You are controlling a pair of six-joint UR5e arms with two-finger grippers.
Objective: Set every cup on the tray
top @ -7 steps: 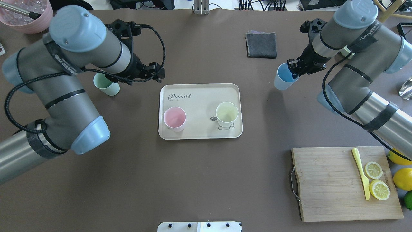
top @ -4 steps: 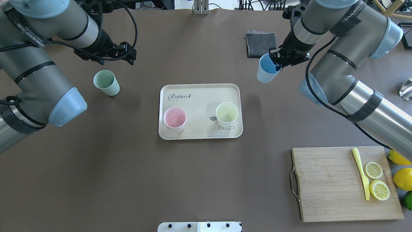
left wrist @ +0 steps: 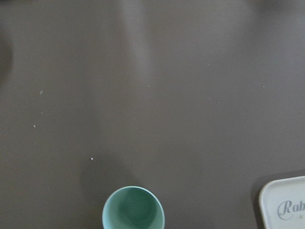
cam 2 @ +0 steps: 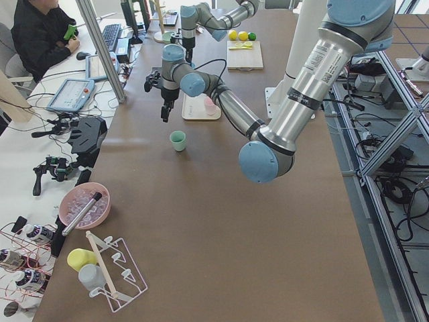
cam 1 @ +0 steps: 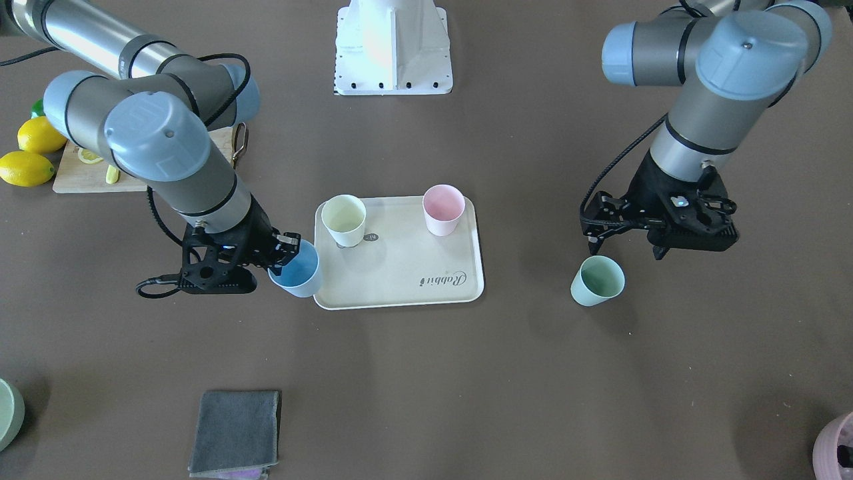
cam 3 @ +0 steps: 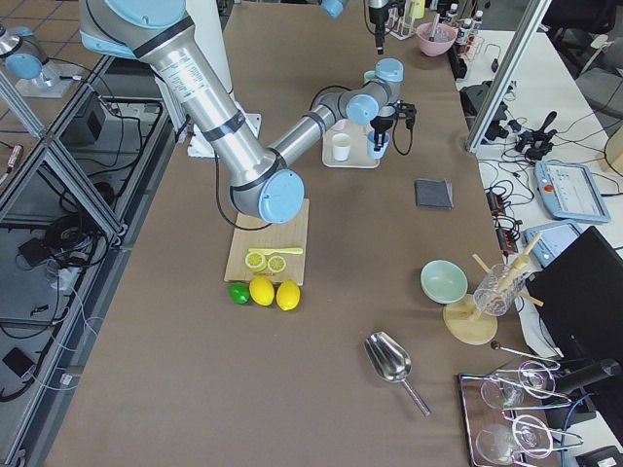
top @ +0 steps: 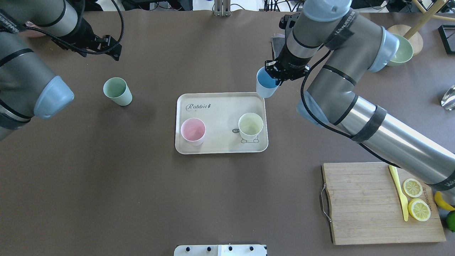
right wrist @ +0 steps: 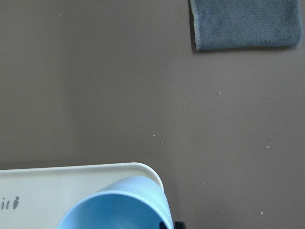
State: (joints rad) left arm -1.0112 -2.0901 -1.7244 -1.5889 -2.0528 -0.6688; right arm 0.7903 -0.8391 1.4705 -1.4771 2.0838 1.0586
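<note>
The cream tray (top: 220,103) lies mid-table with the pale pink cup (top: 193,131) and the pale yellow cup (top: 250,126) upright on it. My right gripper (top: 276,71) is shut on the rim of the light blue cup (top: 266,84) and holds it tilted above the tray's far right corner; the cup also shows in the front view (cam 1: 296,270) and the right wrist view (right wrist: 119,205). The mint green cup (top: 117,91) stands upright on the table left of the tray. My left gripper (top: 112,48) is open and empty, raised beyond that cup.
A folded grey cloth (cam 1: 234,432) lies beyond the tray on the right side. A wooden cutting board (top: 380,202) with lemon slices and a yellow knife is at the near right. A pale green bowl (top: 401,53) is far right, and a mauve pot (cam 1: 836,447) is far left.
My right gripper has carried the blue cup leftward to the tray's far right corner. My left gripper has drawn back, up and to the far left, away from the green cup.
</note>
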